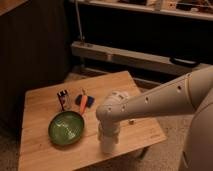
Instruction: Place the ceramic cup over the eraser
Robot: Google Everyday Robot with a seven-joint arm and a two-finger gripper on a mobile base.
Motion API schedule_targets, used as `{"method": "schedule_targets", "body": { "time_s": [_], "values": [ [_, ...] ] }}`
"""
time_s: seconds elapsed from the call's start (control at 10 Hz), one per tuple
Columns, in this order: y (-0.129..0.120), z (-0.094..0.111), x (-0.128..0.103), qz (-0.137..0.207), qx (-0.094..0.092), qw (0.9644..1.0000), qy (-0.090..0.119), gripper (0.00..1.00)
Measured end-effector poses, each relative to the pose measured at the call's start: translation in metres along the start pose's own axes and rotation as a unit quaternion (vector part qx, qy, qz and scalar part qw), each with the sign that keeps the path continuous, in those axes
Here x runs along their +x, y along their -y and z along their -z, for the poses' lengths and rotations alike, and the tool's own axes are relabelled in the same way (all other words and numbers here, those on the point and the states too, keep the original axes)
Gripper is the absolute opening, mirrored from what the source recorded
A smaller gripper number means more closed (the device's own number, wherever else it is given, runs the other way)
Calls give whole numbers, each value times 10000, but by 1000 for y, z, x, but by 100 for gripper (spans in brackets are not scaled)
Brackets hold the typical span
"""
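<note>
One gripper (108, 140) is hanging at the lower centre of the frame, pinching shut on what looks like the white cup (108, 148). Up-left of it, beyond the green bowl (66, 128), the dark eraser (62, 99) is standing upright, well apart.

Nothing readable here: the small dark upright rectangular eraser (62, 99) on the light wooden table (35, 145) carries white marks, too small to make out. The gripper (108, 144), fingers closed, sits low near the table's front edge.
</note>
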Motion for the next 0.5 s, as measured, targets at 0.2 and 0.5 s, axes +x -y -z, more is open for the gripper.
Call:
{"method": "schedule_targets", "body": {
  "time_s": [0.2,0.5],
  "values": [
    [-2,-2,-2,80,-67,9999,-33,0],
    [-2,-3,-3,130,-133,9998,-59,0]
  ]
}}
